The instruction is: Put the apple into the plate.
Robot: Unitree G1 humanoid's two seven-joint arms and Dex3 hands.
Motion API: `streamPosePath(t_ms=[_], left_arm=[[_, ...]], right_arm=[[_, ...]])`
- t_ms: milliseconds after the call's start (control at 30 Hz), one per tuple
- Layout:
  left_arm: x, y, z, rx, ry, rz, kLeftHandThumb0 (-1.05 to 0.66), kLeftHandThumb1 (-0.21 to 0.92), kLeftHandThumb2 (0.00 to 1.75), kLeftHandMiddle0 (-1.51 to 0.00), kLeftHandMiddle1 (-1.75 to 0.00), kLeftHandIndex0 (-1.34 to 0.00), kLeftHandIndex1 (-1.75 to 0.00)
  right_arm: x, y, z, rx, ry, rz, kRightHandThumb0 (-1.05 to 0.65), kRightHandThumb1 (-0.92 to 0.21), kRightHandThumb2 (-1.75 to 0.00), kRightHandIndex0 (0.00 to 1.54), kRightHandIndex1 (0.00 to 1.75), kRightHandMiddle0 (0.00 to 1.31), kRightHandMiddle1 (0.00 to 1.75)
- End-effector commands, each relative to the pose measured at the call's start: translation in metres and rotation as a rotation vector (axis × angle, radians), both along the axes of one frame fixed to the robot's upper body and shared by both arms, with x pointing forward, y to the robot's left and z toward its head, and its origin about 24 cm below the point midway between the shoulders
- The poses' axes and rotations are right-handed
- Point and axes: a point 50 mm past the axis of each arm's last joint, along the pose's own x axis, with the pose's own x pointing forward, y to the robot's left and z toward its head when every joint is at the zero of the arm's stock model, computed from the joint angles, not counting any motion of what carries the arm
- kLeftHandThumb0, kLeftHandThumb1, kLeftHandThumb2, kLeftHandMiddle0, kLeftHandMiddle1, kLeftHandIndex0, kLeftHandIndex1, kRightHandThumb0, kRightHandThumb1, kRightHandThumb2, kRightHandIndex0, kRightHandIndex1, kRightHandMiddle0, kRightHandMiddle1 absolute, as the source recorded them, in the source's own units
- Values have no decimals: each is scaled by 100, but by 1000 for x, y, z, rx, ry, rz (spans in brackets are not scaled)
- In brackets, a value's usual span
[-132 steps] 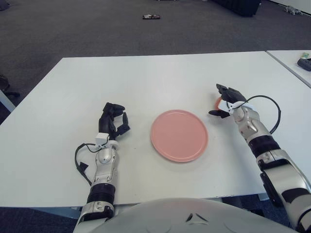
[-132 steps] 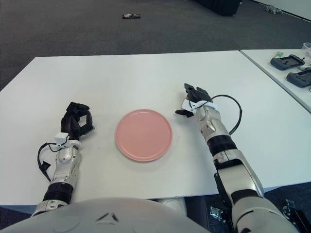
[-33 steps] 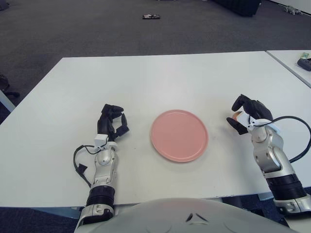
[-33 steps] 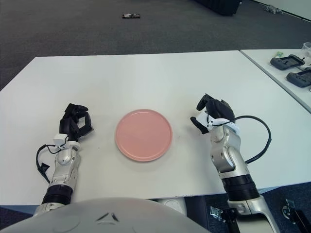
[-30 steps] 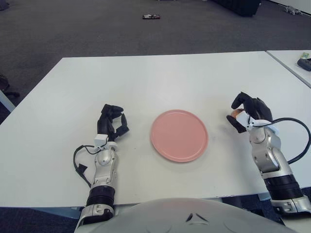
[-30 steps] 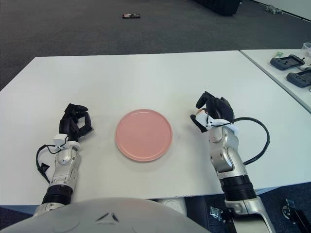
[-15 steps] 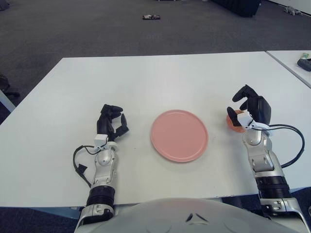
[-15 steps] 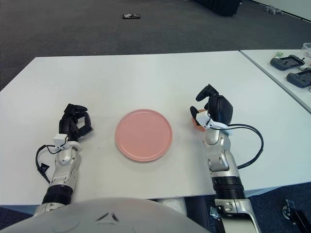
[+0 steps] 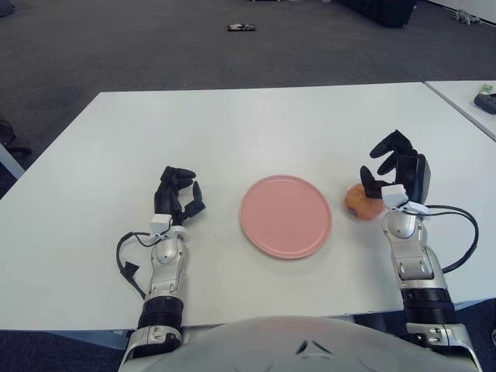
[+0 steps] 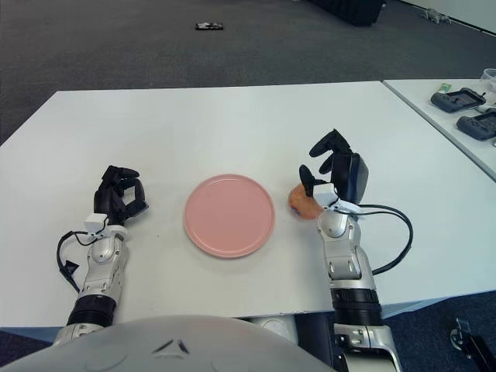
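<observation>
Over the last sec or so the right hand has swung upright and its fingers have come apart — the apple, which a moment ago was mostly hidden inside that grip, now shows nearly whole, sitting on the white table just right of the pink plate. It looks set down or let go: the dark fingers are spread and arch above and behind the fruit, w/ only the thumb side near its right edge; whether anything touches it I can't tell. So the apple is beside the plate, not in it — close to the rim but apart from it, w/ a strip of bare table between. My read: the carry got the fruit near the target but the placing step isn't done; it prob. needs a re-grasp and a short move to the robot's left. The left hand has kept its spot left of the plate, fingers curled in on themselves, holding nothing. Materials: the apple is a small rounded lump, orange-red w/ a paler patch, matte-looking, likely to roll if nudged. The plate is a flat round disc, smooth salmon-pink, w/ a low rim — nothing much to stop a rolling fruit. Table top is smooth, hard, plain white laminate by the look of it. A black cable loops off the right forearm, to its right.
</observation>
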Motion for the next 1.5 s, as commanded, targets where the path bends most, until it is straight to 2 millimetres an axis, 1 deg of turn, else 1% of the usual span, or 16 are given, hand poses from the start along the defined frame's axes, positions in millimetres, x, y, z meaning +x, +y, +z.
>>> streamPosePath(t_ms=[0,233,300,400,433,500,567,667,700,733,800,833,867,967,1200,1467], left_arm=[[-13,2,-18,-10,93,18,-44,43,119,-82,-175,-52,-175],[-14,2,-18,-1,94,15,-44,43,119,-82,-175,-52,-175],[-14,2,-18,4,99,15,-44,43,119,-82,-175,-52,-175],[-14,2,-18,8,102,15,-44,43,120,-82,-175,-52,-175],[-15,2,-18,9,101,14,-44,42,120,-82,-175,-52,-175],[-15,2,-19,7,102,14,-44,42,120,-82,-175,-52,-175],[-15,2,-19,3,102,13,-44,42,120,-82,-175,-52,-175],[-15,2,-19,-5,98,11,-44,42,120,-83,-175,-52,-175],[-15,2,-19,-9,96,10,-44,42,120,-83,-175,-52,-175],[-16,2,-19,-11,94,10,-44,42,120,-83,-175,-52,-175],[-15,1,-18,-18,89,8,-44,42,120,-84,-175,-52,-175],[-15,1,-18,-20,88,7,-44,42,120,-84,-175,-52,-175],[-15,1,-18,-22,88,7,-44,42,120,-84,-175,-52,-175],[-15,0,-18,-23,88,6,-44,42,120,-85,-175,-53,-175],[-14,0,-18,-8,100,7,-45,41,121,-86,-175,-53,-175],[-15,0,-18,-4,105,10,-45,41,121,-85,-175,-53,-175]], right_arm=[[-1,0,5,22,-30,9,0,11,-175,98,160,70,175],[-3,4,15,-11,-95,6,0,11,-174,98,157,71,175],[-4,5,20,-26,-114,11,0,9,-174,95,165,69,174],[-6,2,20,-46,-93,19,-1,-12,-150,78,172,59,162],[-8,-1,20,-63,-65,23,-1,-28,-130,65,173,50,160],[-14,-7,20,-102,-9,29,-24,-26,-126,33,170,26,158],[-22,-11,22,-143,52,39,-39,-24,-124,17,149,13,143],[-30,-12,27,-179,125,62,-55,-28,-113,4,76,3,96],[-32,-11,30,-191,148,69,-56,-29,-112,3,67,3,91],[-34,-11,32,-199,164,73,-60,-31,-110,2,45,2,74],[-36,-9,37,-232,242,81,-65,-33,-107,1,25,1,54],[-36,-9,38,-242,273,82,-68,-34,-105,1,16,0,35],[-37,-9,39,-254,308,79,-71,-34,-103,0,10,0,22],[-37,-8,41,-270,360,68,-76,-36,-97,0,3,0,7],[-38,-6,41,-315,505,65,-82,-38,-87,0,0,0,0],[-37,-2,38,-340,620,70,-80,-33,-90,0,0,0,0]])
